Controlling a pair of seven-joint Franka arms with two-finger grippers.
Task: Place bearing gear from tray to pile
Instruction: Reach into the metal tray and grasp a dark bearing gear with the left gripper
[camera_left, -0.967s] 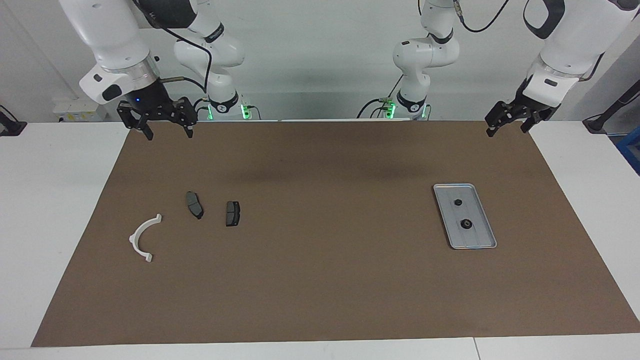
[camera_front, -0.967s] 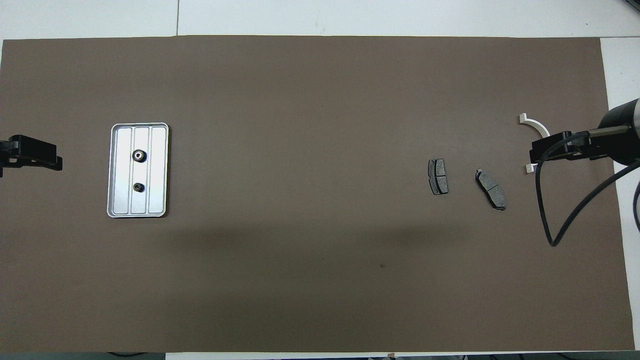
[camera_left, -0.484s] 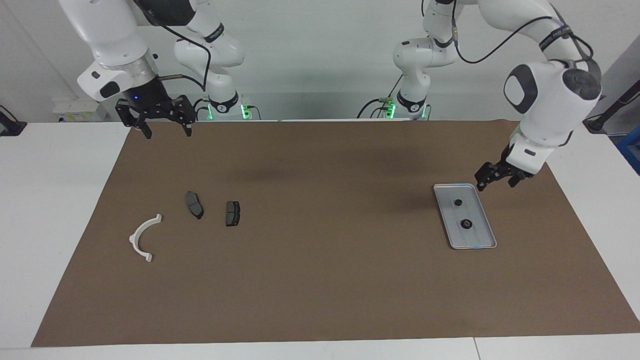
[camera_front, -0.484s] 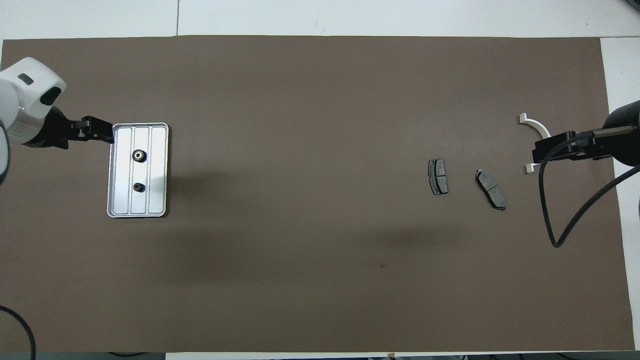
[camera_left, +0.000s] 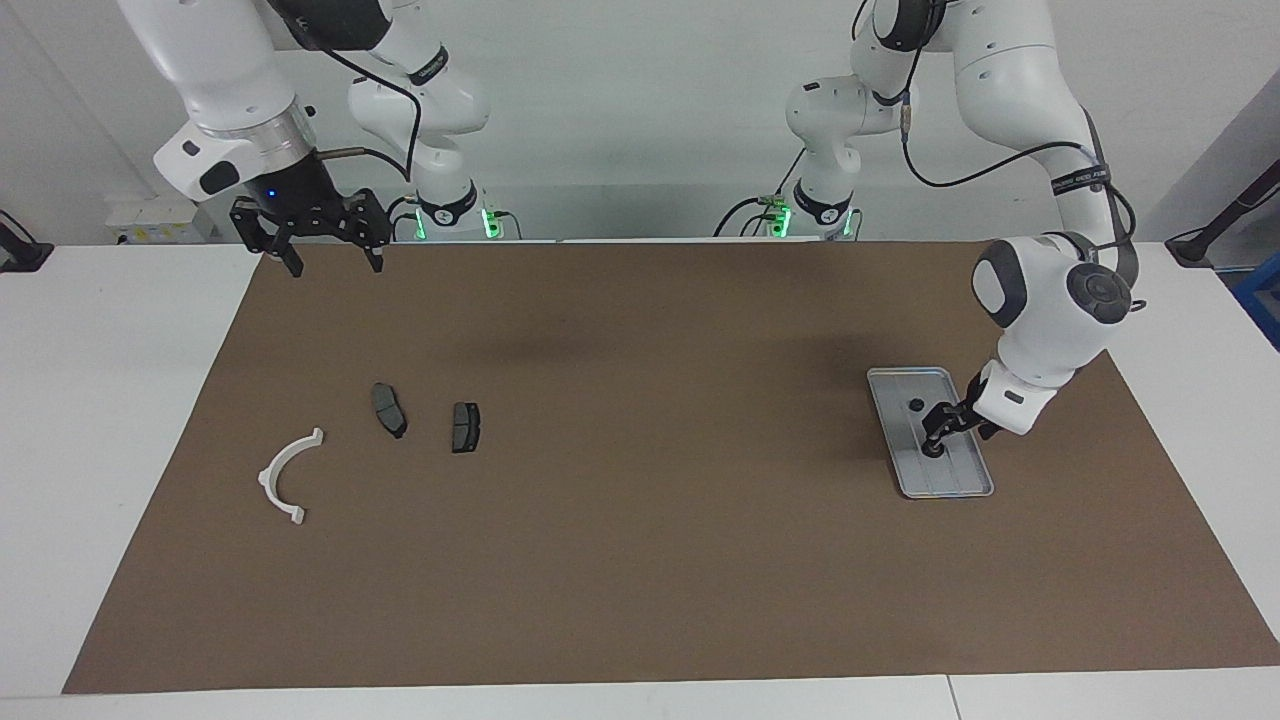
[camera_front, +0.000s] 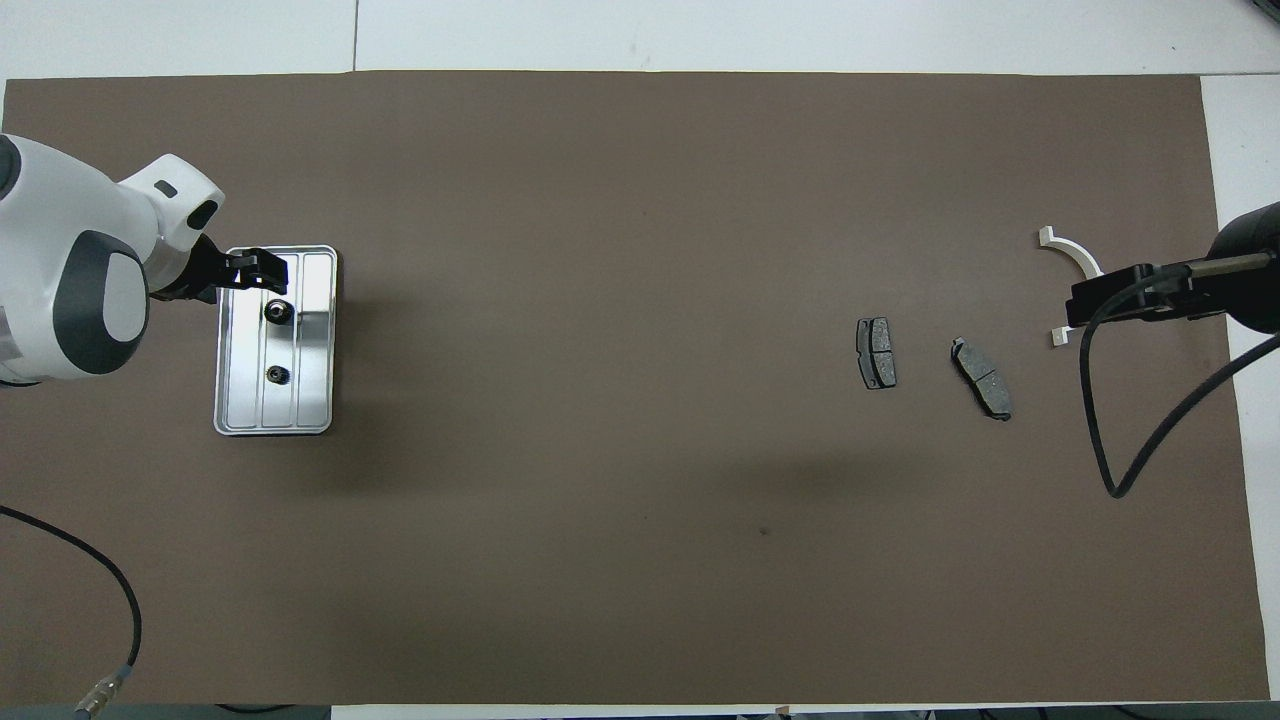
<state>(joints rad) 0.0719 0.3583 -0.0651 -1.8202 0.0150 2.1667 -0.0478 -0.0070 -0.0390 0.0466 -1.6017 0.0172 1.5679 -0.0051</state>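
The silver tray (camera_left: 962, 483) (camera_front: 315, 400) lies on the brown mat toward the left arm's end. It holds two small black bearing gears, one nearer to the robots (camera_left: 916, 405) (camera_front: 276, 375) and one farther (camera_left: 933, 449) (camera_front: 277, 312). My left gripper (camera_left: 957, 436) (camera_front: 236, 278) is open and low over the tray, one fingertip (camera_left: 931, 437) at the farther gear. The pile lies toward the right arm's end: a white bracket (camera_left: 284, 476) (camera_front: 1076, 254) and two dark brake pads (camera_left: 389, 409) (camera_left: 465, 426). My right gripper (camera_left: 331, 262) (camera_front: 1106, 300) waits open and empty, raised over the mat's edge by the robots.
A brown mat (camera_left: 640, 560) covers most of the white table. The right arm's black cable (camera_front: 1130, 440) hangs over the mat beside the pile. In the overhead view the right gripper covers part of the bracket.
My left arm has swung down from the mat's corner by the robots onto the tray. The right gripper has barely moved. The parts lie as before.
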